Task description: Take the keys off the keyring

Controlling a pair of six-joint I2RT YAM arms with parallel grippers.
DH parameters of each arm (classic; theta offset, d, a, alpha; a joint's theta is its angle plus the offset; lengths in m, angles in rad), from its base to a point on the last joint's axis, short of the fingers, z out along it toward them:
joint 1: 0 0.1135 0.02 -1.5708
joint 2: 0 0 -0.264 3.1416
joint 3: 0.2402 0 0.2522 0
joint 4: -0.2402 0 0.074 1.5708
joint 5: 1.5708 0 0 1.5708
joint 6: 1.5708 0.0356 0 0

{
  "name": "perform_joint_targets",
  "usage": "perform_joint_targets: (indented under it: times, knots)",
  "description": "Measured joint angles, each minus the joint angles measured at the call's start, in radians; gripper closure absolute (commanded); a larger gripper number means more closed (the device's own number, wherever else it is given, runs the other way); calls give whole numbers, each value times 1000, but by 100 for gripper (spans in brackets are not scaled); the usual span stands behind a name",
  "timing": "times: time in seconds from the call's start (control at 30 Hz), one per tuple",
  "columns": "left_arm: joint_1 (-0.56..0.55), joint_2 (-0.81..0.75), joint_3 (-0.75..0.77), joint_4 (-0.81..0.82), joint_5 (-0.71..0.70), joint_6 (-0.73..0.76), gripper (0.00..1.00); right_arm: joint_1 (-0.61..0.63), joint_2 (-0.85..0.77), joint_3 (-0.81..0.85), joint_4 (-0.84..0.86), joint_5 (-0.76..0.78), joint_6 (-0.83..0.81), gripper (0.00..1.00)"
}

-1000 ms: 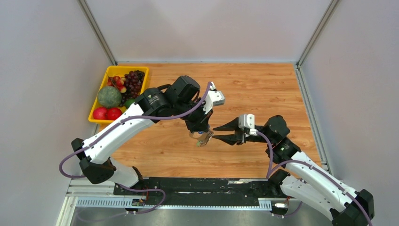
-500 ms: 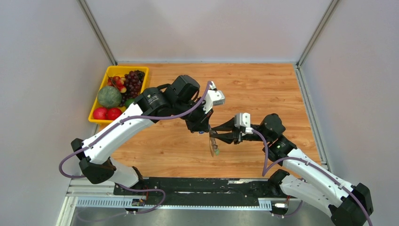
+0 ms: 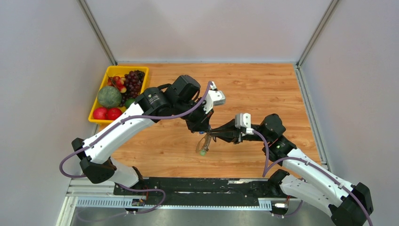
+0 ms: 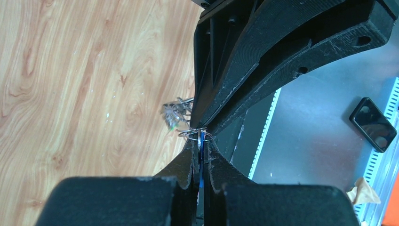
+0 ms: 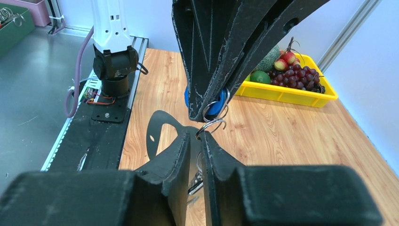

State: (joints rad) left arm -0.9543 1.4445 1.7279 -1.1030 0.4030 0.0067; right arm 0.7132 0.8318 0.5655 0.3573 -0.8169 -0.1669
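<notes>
My left gripper (image 3: 205,130) hangs over the table's middle, shut on a blue-headed key (image 4: 201,151) that stands edge-on between its pads. In the right wrist view the blue key (image 5: 215,107) shows at the left tips. My right gripper (image 3: 211,133) meets it tip to tip, with its jaws narrowed to a slit on thin wire rings (image 5: 211,125) at that key. Below the tips dangles the grey oval keyring (image 3: 203,142) with a green-headed key (image 3: 203,152) at its bottom. More keys (image 5: 195,184) hang between the right fingers.
A yellow tray (image 3: 144,70) of fruit sits at the table's back left. Grey walls close in the left, back and right sides. The black base rail (image 3: 202,186) runs along the near edge.
My right gripper has moved slightly left at the left gripper's tips and its jaws have narrowed. The dangling keyring swung right and has come back left. The left arm stayed put.
</notes>
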Motion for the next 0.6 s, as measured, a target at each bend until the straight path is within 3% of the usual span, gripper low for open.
perform_joint_targets:
  times: [0.03,0.17,0.6]
  knots:
    - [0,0,0,0,0,0,100,0,0,0,0,0,0,80]
    - [0,0,0,0,0,0,100,0,0,0,1,0,1,100]
    - [0,0,0,0,3,0,100,0,6,26,-38,4,38,100]
